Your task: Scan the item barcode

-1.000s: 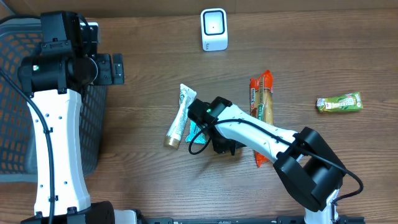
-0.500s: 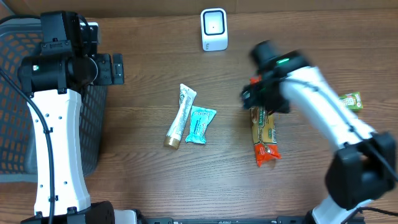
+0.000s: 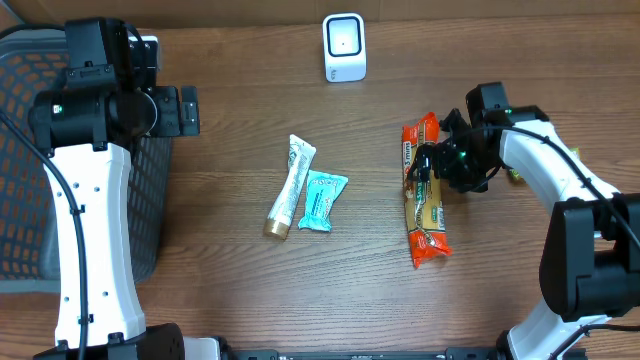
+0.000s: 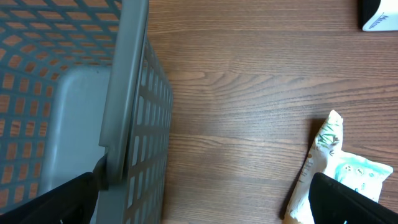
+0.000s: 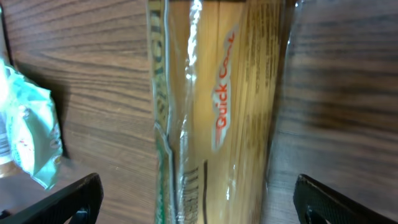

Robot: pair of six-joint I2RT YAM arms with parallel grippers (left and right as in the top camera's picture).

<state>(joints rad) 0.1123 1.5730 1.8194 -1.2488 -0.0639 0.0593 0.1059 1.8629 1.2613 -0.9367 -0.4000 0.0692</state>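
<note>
The grey basket [image 3: 25, 150] sits at the left, with the left gripper [image 4: 208, 202] beside its rim, fingers wide apart and empty. Right of centre, the right gripper [image 3: 447, 165] hangs with fingers spread over the noodle packet [image 3: 428, 215]. The scanner [image 3: 345, 47] stands at the far middle.

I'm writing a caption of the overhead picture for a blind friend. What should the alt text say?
A robot's right gripper hangs open over a long orange-ended packet on a wooden table. A white tube and teal sachet lie mid-table, a white scanner at the far edge, a grey basket on the left.
</note>
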